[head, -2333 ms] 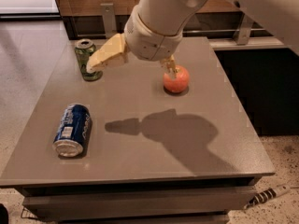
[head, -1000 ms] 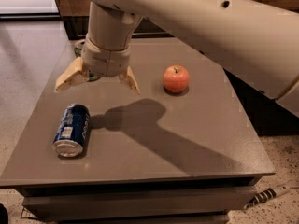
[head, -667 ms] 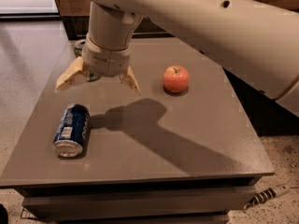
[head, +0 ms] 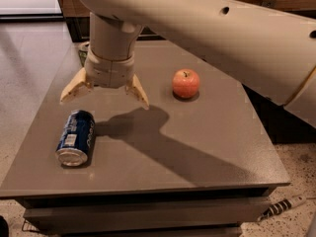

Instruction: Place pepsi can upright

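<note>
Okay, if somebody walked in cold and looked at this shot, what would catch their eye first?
The huge cream arm sweeping in from the upper right dominates, its gripper spread open above the left part of the grey table. Just below the gripper, the pepsi can lies on its side near the front left edge. A red apple sits alone toward the back, right of the gripper.

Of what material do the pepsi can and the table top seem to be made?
The pepsi can looks like metal: glossy blue printed wall, bare silver end. The table looks like matte grey laminate or painted board; its flat, dull top leaves this open. The gripper hovers open just behind the can.
</note>
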